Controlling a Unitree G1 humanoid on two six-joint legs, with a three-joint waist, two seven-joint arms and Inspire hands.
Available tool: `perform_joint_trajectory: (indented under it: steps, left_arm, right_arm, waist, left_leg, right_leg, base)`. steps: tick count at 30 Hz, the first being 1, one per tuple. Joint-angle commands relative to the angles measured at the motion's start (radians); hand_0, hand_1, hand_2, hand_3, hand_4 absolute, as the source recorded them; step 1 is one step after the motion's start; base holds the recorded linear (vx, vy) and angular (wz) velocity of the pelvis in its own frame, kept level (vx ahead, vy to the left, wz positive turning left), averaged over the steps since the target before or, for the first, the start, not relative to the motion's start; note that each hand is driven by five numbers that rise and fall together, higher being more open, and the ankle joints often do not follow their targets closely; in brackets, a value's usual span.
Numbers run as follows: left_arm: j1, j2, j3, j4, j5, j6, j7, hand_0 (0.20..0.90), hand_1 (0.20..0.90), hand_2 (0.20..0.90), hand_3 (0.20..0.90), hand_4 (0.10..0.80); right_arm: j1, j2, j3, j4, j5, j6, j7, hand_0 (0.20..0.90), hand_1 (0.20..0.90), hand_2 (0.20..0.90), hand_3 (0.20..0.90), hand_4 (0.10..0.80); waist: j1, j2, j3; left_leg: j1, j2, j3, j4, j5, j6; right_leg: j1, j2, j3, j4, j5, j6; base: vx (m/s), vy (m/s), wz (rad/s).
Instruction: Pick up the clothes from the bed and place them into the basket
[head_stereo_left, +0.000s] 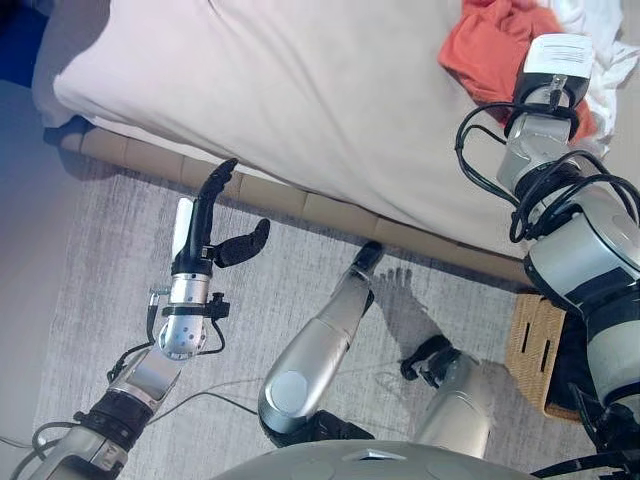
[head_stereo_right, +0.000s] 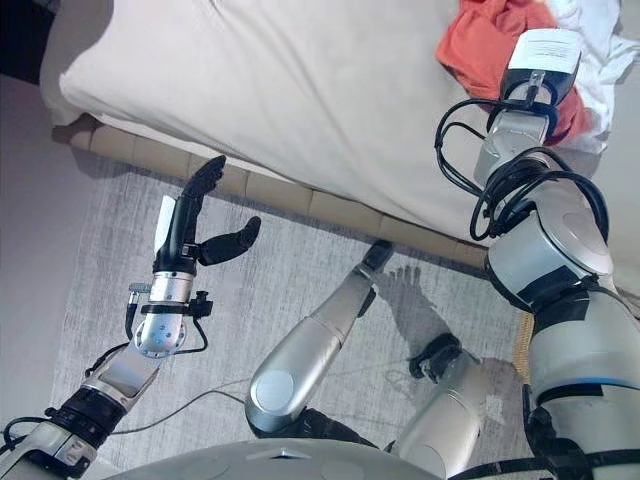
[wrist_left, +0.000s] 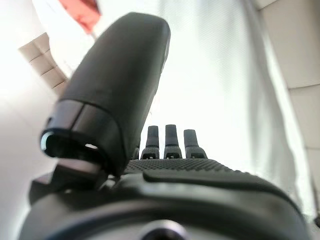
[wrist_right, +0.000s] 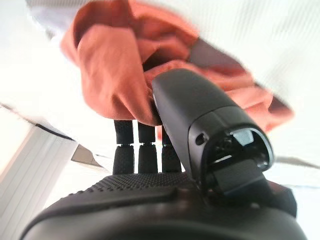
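An orange garment (head_stereo_left: 488, 42) lies crumpled on the bed (head_stereo_left: 300, 90) at its far right, next to white clothes (head_stereo_left: 605, 25). My right arm reaches over the bed's edge to this heap. In the right wrist view my right hand (wrist_right: 150, 200) is pushed against the orange garment (wrist_right: 110, 65), which covers the hand's front. My left hand (head_stereo_left: 205, 225) is open and empty, held up above the rug just short of the bed's near edge; it also shows in the left wrist view (wrist_left: 190, 172). A woven basket (head_stereo_left: 535, 350) stands on the floor at the lower right, partly behind my right arm.
The bed's light cover hangs over a tan padded frame (head_stereo_left: 270, 195) that runs diagonally. A grey rug (head_stereo_left: 100, 290) lies on the floor in front of it. The basket stands close to the bed's edge.
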Motion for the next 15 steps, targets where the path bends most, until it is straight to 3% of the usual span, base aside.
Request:
perform_joint_trajectory:
  steps: [1,7,15]
  left_arm:
    - [-0.073,0.006,0.068,-0.015,-0.014,-0.037,0.022,0.9,0.9,0.9,0.9,0.8]
    - [-0.116,0.006,0.062,0.01,-0.007,0.015,0.016,0.9,0.9,0.9,0.9,0.8]
    - [-0.109,-0.016,0.053,0.056,-0.007,0.087,-0.007,0.9,0.9,0.9,0.9,0.8]
  right_arm:
    - [-0.118,-0.082,0.041,-0.046,-0.004,0.011,-0.096,0.3,0.3,0.3,0.2,0.1]
    - [-0.09,-0.105,0.002,-0.111,0.111,-0.057,-0.188,0.3,0.3,0.3,0.2,0.1]
    - [-0.034,-0.189,-0.133,-0.295,0.246,-0.205,-0.356,0.3,0.3,0.3,0.2,0.1]
  waist:
    - [-0.007,-0.039,-0.004]
    - [-0.043,-0.081,-0.011]
    - [-0.122,-0.116,-0.136]
  left_leg:
    - [0.126,0.074,0.04,0.003,-0.132,0.057]
    - [0.271,0.108,0.066,-0.084,-0.123,0.048]
    - [0.426,0.166,0.118,-0.237,-0.076,0.023]
  right_leg:
    - [0.054,0.026,-0.025,-0.097,0.195,-0.006]
    - [0.193,0.039,-0.011,-0.233,0.243,0.011]
    - [0.348,0.058,0.005,-0.462,0.336,0.024]
  base:
    - [0.026,-0.032,-0.13]
    - [0.035,-0.015,-0.18]
    - [0.081,0.025,-0.26]
